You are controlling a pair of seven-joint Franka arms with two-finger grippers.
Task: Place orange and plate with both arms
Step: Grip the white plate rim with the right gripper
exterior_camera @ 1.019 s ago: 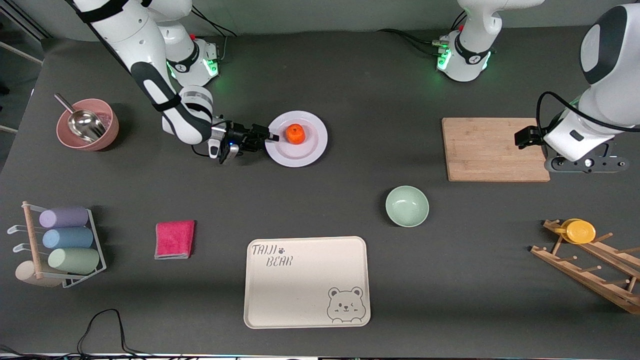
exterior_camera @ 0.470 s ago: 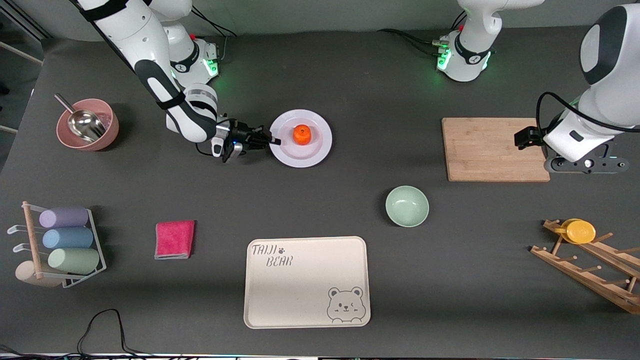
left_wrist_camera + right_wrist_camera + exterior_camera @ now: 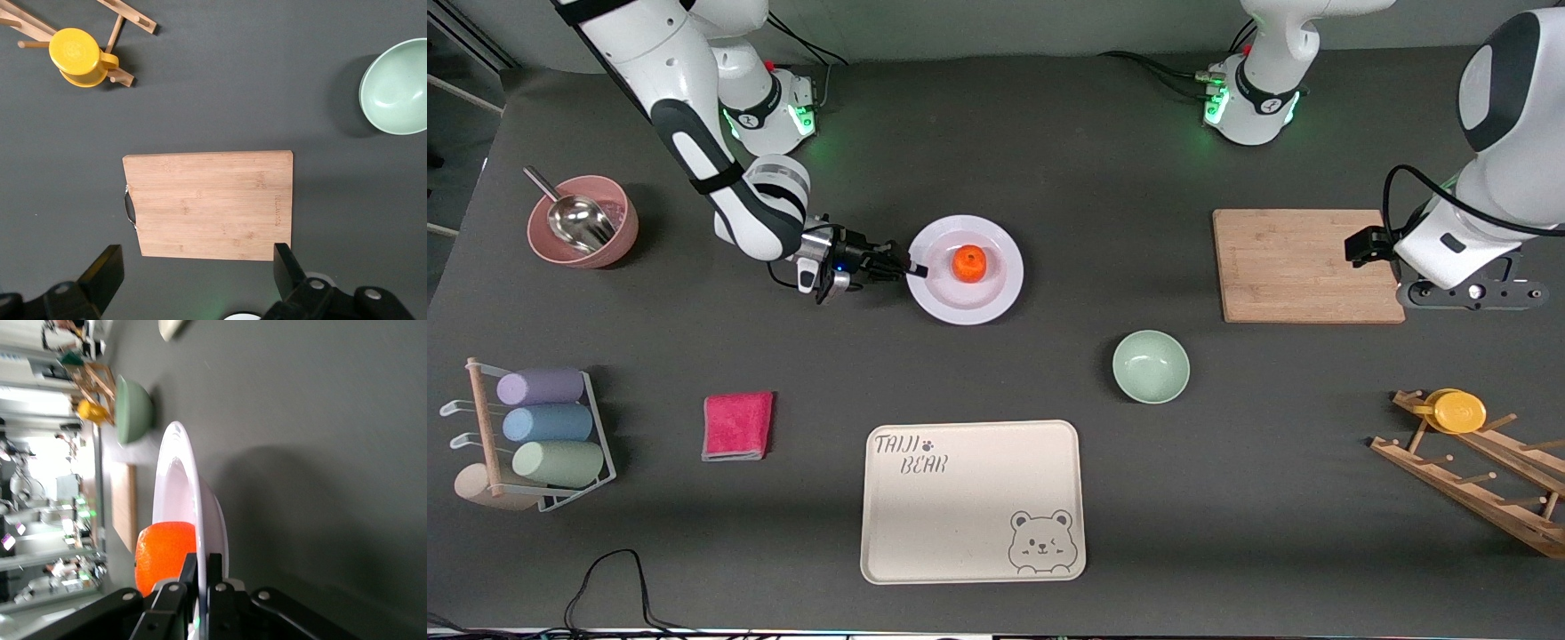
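The white plate (image 3: 996, 293) carries the orange (image 3: 969, 263) at its middle. My right gripper (image 3: 914, 268) is shut on the plate's rim at the edge toward the right arm's end of the table. The right wrist view shows one finger on each face of the plate's rim (image 3: 175, 473), the orange (image 3: 163, 553) just past them, and the right gripper (image 3: 202, 563) closed. The plate casts a shadow on the table and seems slightly raised. My left gripper (image 3: 1463, 292) is open and empty, waiting up in the air over the cutting board's end; its own view shows the left gripper (image 3: 197, 263) wide open.
A wooden cutting board (image 3: 1307, 265) lies toward the left arm's end. A pale-green bowl (image 3: 1151, 366) and a cream bear-print tray (image 3: 973, 501) lie nearer the camera than the plate. A pink bowl with a scoop (image 3: 583, 220), a pink cloth (image 3: 737, 425), a cup rack (image 3: 534, 436) and a wooden rack with a yellow cup (image 3: 1458, 411) stand around.
My right gripper has carried the plate with the orange a little nearer the camera and slightly toward the left arm's end. The left arm has not moved.
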